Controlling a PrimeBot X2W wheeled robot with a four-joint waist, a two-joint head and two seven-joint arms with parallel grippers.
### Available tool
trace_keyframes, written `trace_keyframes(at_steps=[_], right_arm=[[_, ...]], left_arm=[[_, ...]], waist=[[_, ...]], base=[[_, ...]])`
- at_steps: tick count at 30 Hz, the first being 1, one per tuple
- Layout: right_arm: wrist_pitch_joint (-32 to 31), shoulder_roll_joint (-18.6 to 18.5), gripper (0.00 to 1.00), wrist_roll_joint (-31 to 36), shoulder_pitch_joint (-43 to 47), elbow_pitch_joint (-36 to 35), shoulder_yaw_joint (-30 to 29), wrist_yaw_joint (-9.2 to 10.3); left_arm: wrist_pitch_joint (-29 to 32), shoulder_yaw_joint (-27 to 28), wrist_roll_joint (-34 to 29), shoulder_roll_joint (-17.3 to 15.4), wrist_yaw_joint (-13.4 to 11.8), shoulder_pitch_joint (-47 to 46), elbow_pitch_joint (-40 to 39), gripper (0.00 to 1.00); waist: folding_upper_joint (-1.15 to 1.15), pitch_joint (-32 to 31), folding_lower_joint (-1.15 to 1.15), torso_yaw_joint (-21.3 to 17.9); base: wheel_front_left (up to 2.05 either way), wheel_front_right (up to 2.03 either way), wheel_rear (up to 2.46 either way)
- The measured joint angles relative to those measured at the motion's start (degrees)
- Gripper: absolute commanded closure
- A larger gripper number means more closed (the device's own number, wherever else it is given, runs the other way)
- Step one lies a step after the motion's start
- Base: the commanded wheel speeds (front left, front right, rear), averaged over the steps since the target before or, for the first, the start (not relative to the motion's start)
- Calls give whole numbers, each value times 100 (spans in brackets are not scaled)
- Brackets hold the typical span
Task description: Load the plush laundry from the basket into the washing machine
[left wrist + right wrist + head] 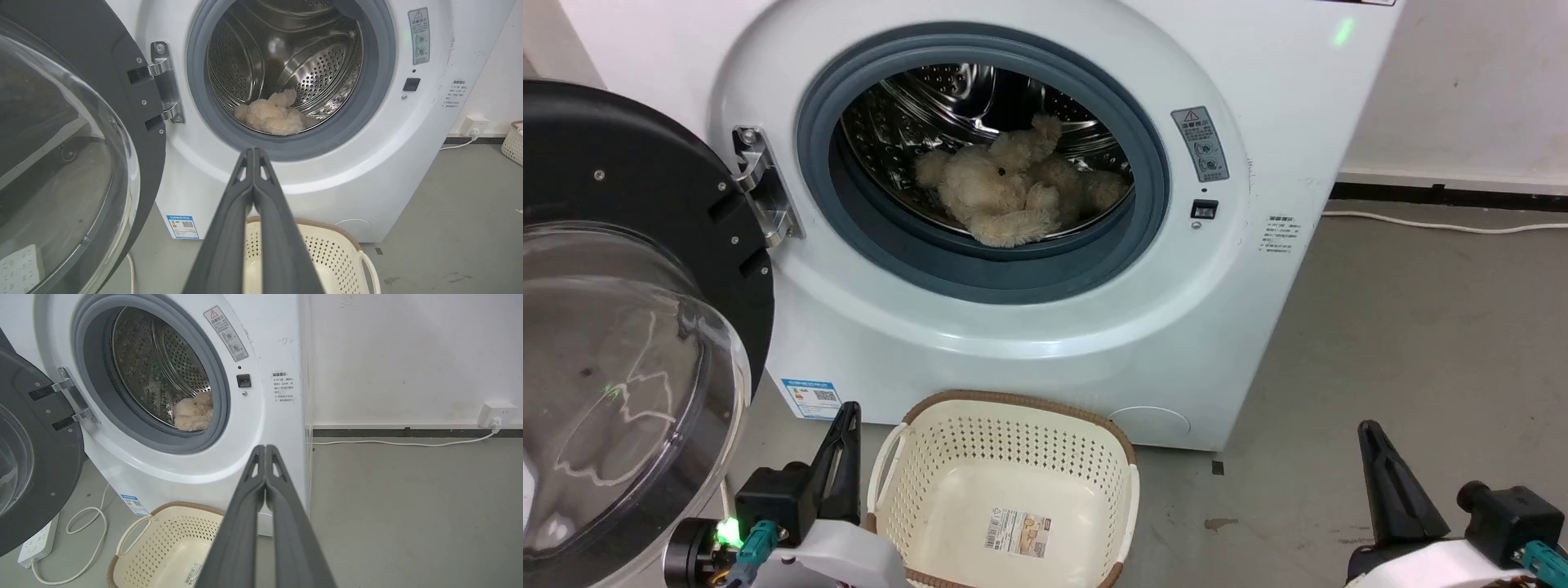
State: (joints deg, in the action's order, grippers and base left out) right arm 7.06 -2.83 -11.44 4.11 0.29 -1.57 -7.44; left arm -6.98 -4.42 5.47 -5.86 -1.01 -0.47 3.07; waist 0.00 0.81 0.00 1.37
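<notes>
**Bear in the drum, basket bare**

The plush laundry (1013,192) lies inside the washing machine (1029,351), low in the steel drum (947,90) just behind the grey ring, seemingly on its back, though the glare blurs it. The door (645,269) stands swung wide. On the floor (1405,343) in front sits the basket (1013,437), with a sticker (1019,532) on its bottom. The left hand (848,412) and right hand (1368,429) flank it, each with fingers pressed together on nothing.

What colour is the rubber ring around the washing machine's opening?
Grey; the door ring of the washing machine shows best in the head view.
</notes>
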Motion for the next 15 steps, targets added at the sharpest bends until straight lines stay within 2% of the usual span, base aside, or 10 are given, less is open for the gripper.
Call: trace_keyframes(at_steps=[15], right_arm=[[-180,0,100,272,-80,-2,35,0]], left_arm=[[172,118,-137,83,15,1,-78,100]], waist=[[0,-21,0,-35]], base=[[0,0,0]])
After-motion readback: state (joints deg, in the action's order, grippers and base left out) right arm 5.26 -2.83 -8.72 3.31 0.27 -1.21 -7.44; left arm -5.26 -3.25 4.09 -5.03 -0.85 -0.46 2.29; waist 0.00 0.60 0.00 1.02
